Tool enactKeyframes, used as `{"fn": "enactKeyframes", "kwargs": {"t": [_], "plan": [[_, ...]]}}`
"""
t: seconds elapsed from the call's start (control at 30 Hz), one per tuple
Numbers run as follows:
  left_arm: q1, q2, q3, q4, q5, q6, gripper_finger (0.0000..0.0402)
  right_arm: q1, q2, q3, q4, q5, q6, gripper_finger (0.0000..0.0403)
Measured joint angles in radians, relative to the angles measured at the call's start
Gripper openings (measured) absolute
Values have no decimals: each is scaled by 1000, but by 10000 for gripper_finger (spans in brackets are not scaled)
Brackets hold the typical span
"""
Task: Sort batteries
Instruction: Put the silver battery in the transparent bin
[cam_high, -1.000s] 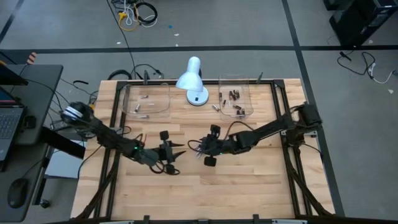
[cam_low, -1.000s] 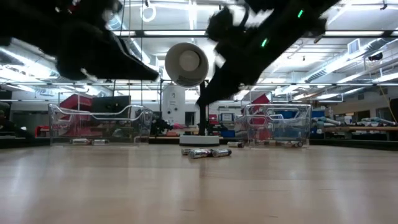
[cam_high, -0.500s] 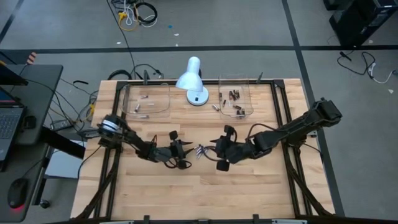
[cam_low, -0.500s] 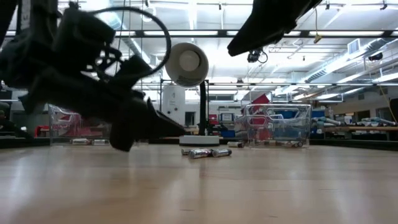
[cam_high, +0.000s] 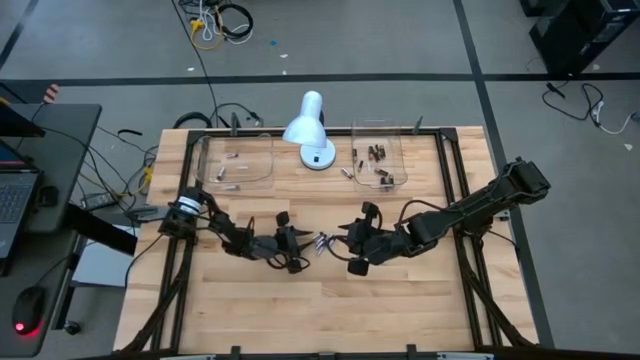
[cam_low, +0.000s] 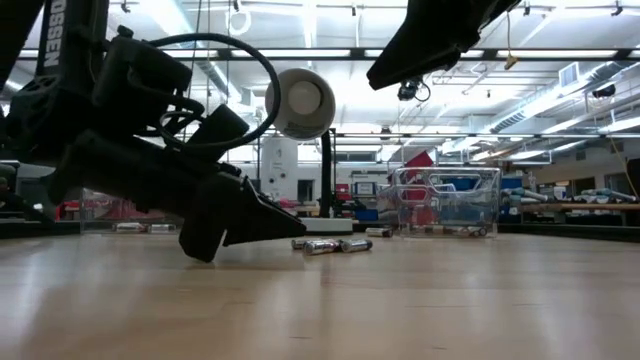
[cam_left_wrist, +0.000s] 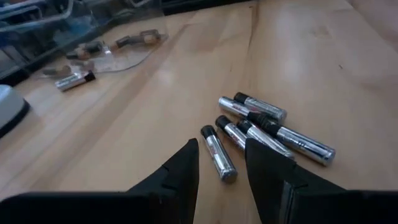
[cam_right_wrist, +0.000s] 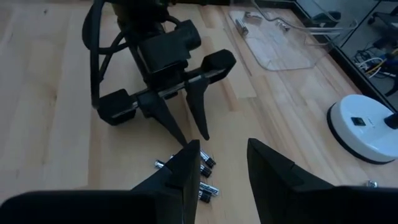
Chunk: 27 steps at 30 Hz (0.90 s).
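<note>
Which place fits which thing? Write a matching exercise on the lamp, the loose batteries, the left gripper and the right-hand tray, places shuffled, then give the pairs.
Things:
1. white desk lamp
2. loose silvery batteries
3. left gripper
4. right clear tray

Places or states:
A. open and empty, low over the wood just left of the loose cluster
B. at the far edge, holding dark batteries
C. at the far edge, between the two trays
D. lying on bare wood at the middle of the table

Pairs: 1-C, 2-D, 3-A, 4-B

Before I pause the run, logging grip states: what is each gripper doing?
Left gripper: open, empty, beside the loose batteries.
Right gripper: open, empty, above the same batteries.
</note>
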Motion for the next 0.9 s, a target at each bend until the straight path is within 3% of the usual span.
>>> {"fn": "enactKeyframes", "kwargs": {"t": [0.17, 0.9], "plan": [[22, -1, 2, -26, 72, -15, 129, -1, 0, 0, 0, 0, 1, 118], [57, -5, 1, -121, 115, -129, 128, -1, 0, 0, 0, 0, 9, 118]]}}
